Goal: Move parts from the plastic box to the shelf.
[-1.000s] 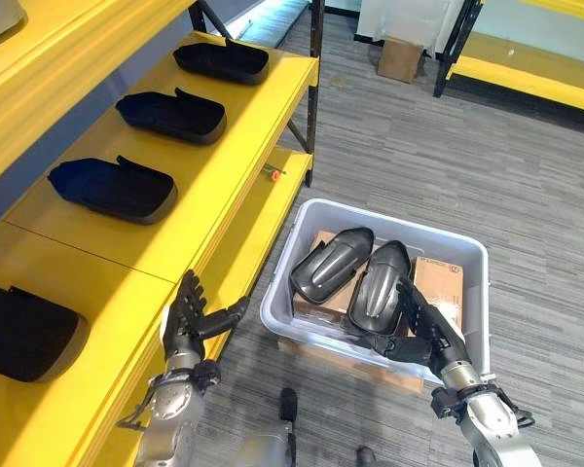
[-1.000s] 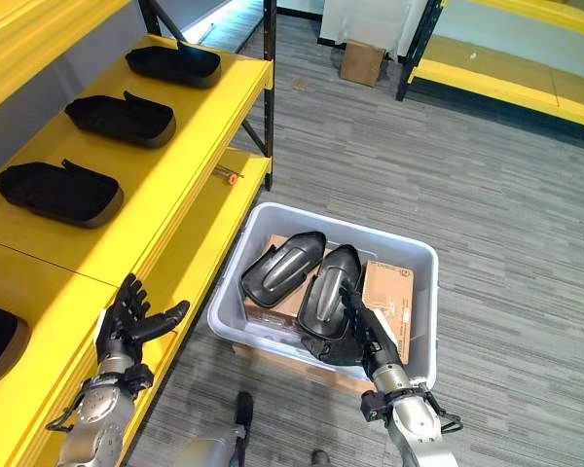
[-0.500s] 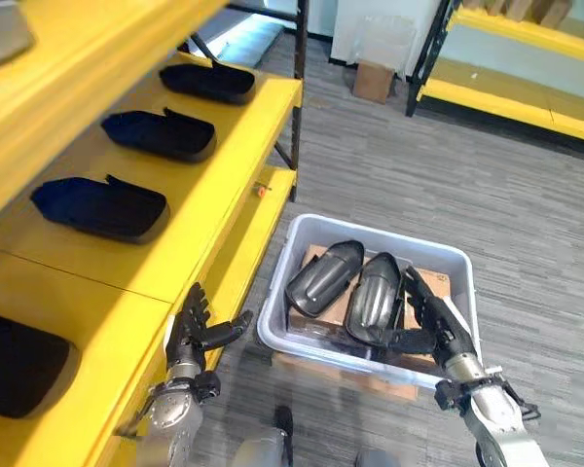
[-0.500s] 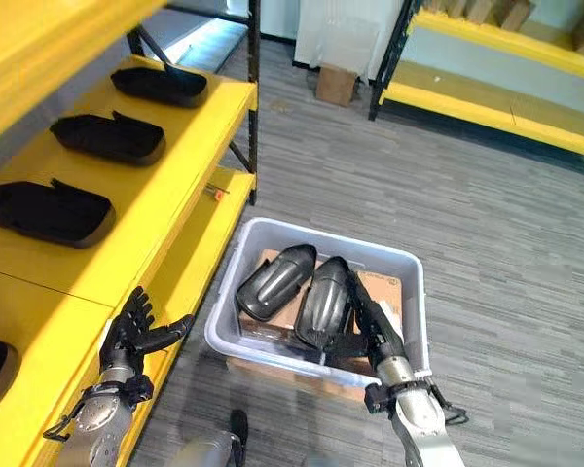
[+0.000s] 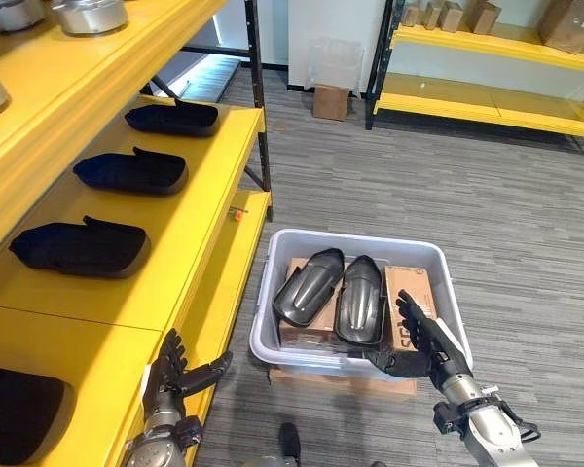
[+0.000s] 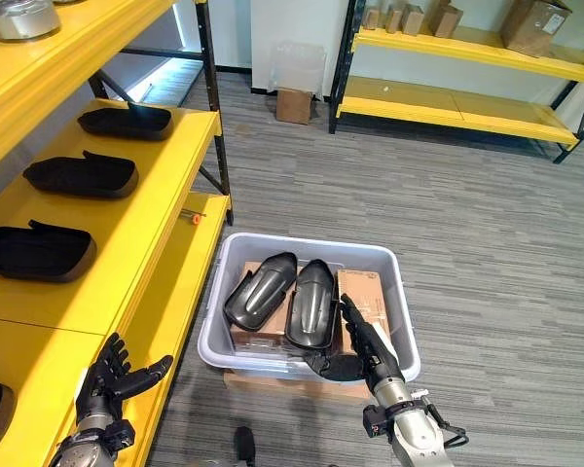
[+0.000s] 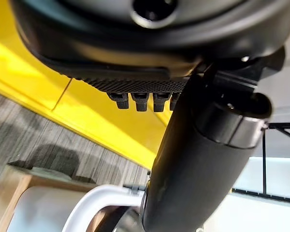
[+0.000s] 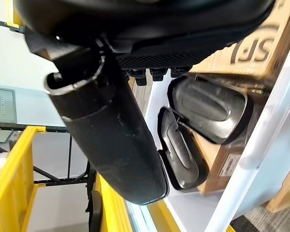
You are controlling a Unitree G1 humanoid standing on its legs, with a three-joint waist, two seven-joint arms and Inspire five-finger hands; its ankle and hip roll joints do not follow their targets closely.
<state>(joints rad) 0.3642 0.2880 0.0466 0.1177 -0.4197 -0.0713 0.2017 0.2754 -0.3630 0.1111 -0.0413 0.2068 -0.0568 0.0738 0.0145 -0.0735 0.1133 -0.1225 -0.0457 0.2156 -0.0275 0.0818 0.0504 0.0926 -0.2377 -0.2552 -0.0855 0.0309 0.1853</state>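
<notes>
**Both hands open, parts lying in the box**

We see the grey plastic box on the striped floor just beside the yellow shelf. Two dark moulded parts lie side by side in it on cardboard cartons: the left part tilted, the right part straighter.

Our right hand reaches in from the lower right and hovers over the box's near right corner, palm turned toward the parts, fingers straight and spread, the thumb stretched toward the near end of the right part. We cannot tell whether the thumb touches it. In the right wrist view both parts show past the straight fingertips, nothing gripped.

Our left hand is raised at the lower left, by the front edge of the shelf's lower level, fingers upright and fanned, thumb out toward the box, holding nothing.

Four more dark parts already rest in a row on the shelf's middle level, well apart from each other.
</notes>
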